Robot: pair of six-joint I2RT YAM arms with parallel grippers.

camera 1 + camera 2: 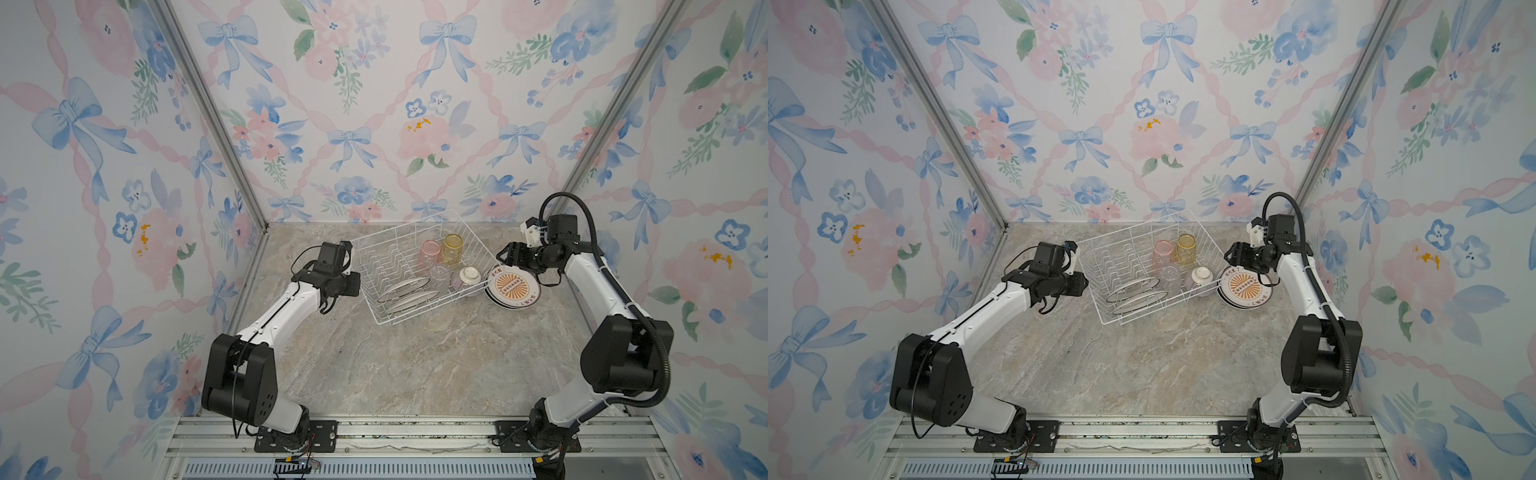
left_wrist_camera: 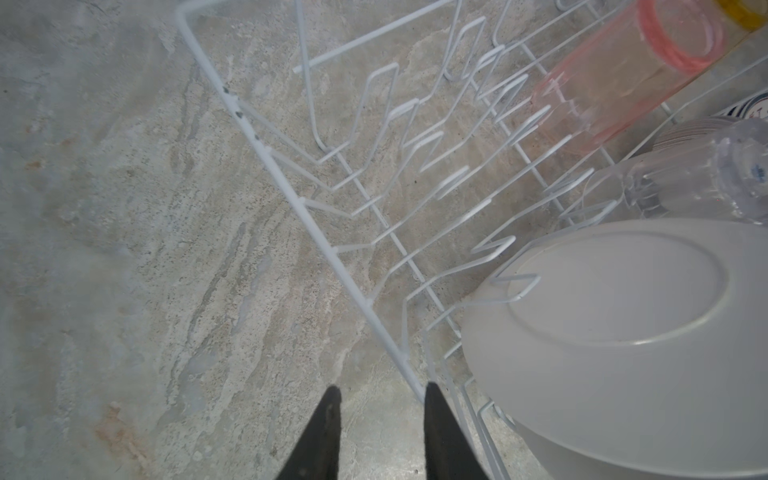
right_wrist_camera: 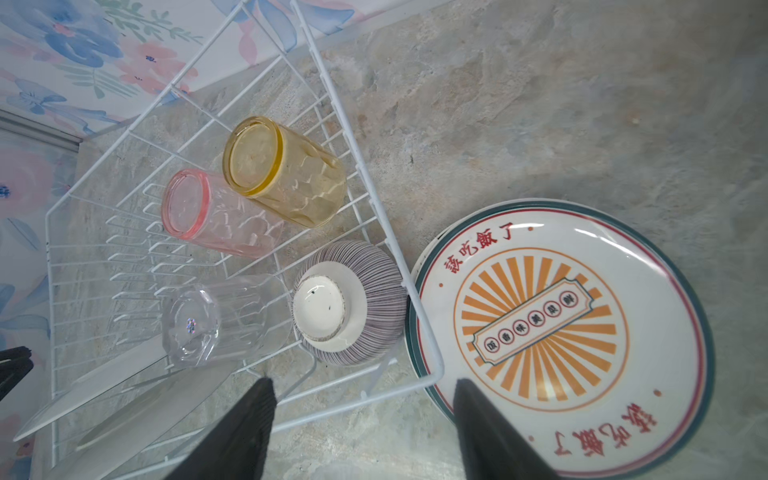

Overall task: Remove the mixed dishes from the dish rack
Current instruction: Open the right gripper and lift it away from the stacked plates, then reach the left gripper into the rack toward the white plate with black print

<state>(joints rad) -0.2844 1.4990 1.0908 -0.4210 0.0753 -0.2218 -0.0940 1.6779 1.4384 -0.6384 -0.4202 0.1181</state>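
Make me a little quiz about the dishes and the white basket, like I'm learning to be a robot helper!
1. True or false: the sunburst plate lies outside the dish rack.
2. How many glass tumblers are in the rack? A) two B) three C) five
3. Fill the gap: the striped bowl in the rack is turned ____ down, so its foot faces up.

Key: 1 true; 2 B; 3 upside.
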